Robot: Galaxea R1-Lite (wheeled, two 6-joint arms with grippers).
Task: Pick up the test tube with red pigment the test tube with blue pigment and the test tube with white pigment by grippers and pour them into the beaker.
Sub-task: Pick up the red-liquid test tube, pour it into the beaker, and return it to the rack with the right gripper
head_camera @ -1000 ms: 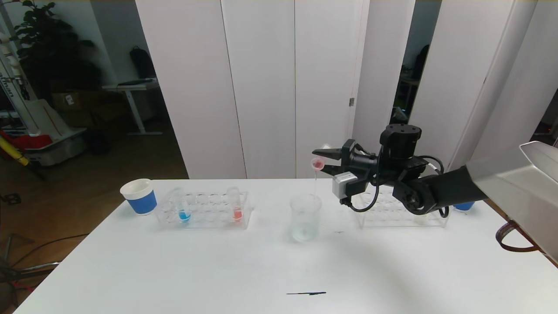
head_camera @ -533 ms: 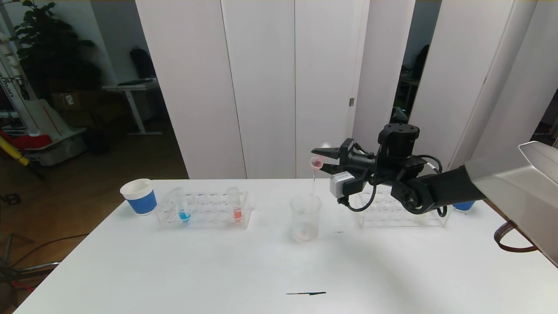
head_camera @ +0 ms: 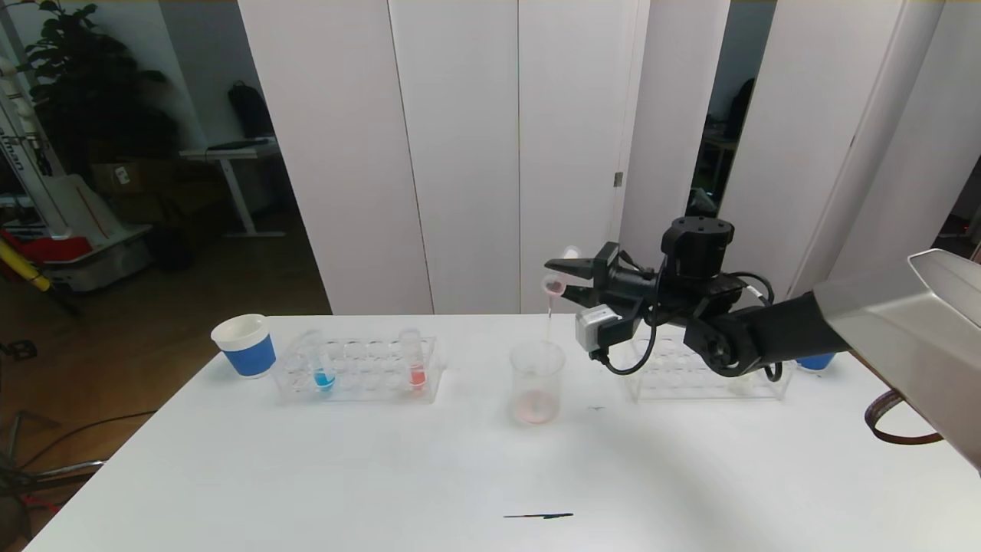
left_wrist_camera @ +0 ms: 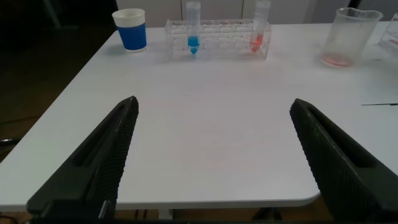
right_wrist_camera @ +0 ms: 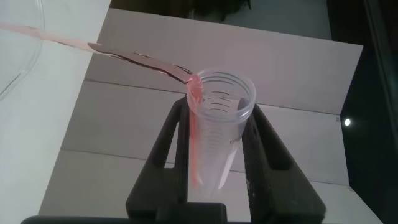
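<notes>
White table (head_camera: 429, 475) carries all the glassware. Right arm reaches in over the table's far right; right gripper (head_camera: 563, 277) is held above the beaker (head_camera: 536, 382), its jaws clamped on a tilted test tube with red pigment (right_wrist_camera: 214, 134). A thin red stream runs from the tube's lip down into the beaker; a shallow pinkish-red pool lies at the beaker's bottom. Left gripper (left_wrist_camera: 214, 155) sits low at the near left edge of the table, fingers spread wide, nothing between them.

Left rack (head_camera: 360, 369), clear plastic: test tube with blue pigment (head_camera: 322, 360) stands upright near its left end, a second red tube (head_camera: 414, 359) upright near its right end. Blue-banded white cup (head_camera: 245, 345) stands just left of this rack. Right rack (head_camera: 701, 376) is partly hidden behind the right arm; its contents are not readable, so the white-pigment tube is possibly there but unconfirmed. Short dark mark (head_camera: 538, 516) on the near table surface
</notes>
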